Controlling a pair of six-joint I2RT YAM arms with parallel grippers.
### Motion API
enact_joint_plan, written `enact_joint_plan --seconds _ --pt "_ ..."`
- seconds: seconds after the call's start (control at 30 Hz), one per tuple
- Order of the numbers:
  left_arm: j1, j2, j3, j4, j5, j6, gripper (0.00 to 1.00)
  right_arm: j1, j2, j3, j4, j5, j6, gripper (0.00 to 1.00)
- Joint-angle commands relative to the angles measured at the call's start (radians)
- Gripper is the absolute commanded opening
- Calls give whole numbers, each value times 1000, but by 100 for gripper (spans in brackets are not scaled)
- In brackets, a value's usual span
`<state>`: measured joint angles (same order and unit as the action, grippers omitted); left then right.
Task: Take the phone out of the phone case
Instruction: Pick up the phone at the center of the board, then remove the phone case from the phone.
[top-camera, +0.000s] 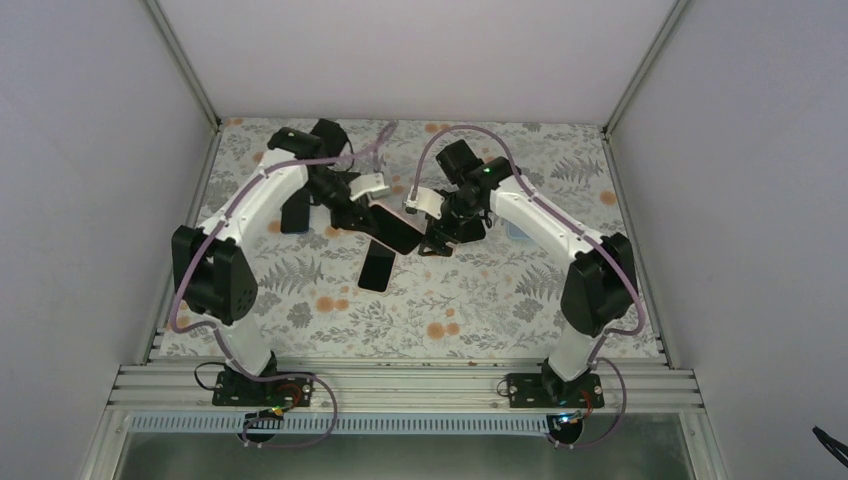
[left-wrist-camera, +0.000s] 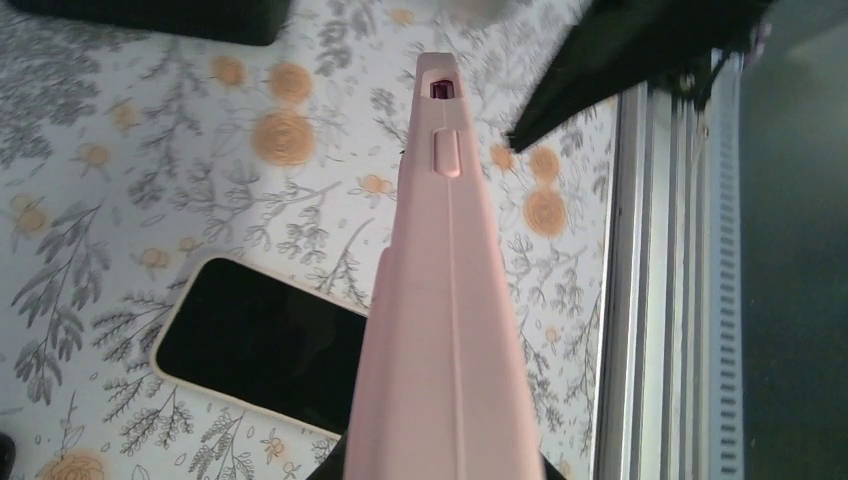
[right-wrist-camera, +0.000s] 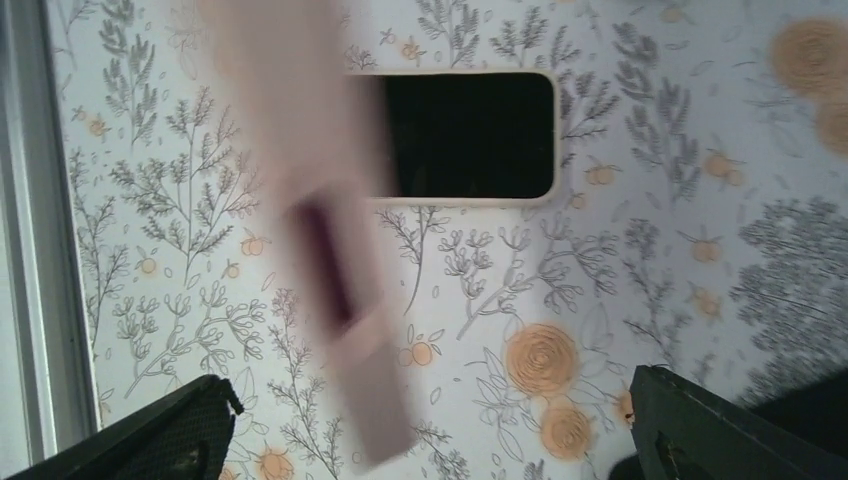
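Around the work I see a phone (right-wrist-camera: 470, 135) with a dark screen and pale rim lying flat on the bench (top-camera: 480, 300), just near of the raised case (left-wrist-camera: 450, 330) and partly under it in my left wrist view. A dark slab (top-camera: 297, 212) lies left of it, beside the left arm (top-camera: 255, 195). A small pale thing (top-camera: 515, 230) is mostly hidden behind the right arm (top-camera: 545, 215). The pink case hangs above the bench at the middle, tilted. The left gripper (top-camera: 362, 212) is clamped tight on its left end, and its face looks dark from above. I cannot tell whether a phone sits inside it. The right gripper (top-camera: 440, 238) stands spread wide with nothing in it, just beside the case's right end. One black finger (left-wrist-camera: 620, 60) comes close to the case without touching. Both arms reach from their near bases toward the far middle, elbows out and wrists turned inward to face each other. The bench wears a cloth printed with grey ferns and orange flowers. An aluminium rail (top-camera: 400, 385) runs along the near edge, and plain white walls (top-camera: 80, 150) close in the left, right and far sides.
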<state>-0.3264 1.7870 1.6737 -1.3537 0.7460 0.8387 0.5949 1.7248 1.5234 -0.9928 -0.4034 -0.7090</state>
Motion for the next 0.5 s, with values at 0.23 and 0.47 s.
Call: enact_joint_plan --seconds 0.23,0.47 --pt "-89 -170 5 -2 -184 81 2 -32 95 79 -108 -159 -138 93" --pt "-130 -175 -9 -2 -184 74 2 -50 134 119 -138 -181 -167 91"
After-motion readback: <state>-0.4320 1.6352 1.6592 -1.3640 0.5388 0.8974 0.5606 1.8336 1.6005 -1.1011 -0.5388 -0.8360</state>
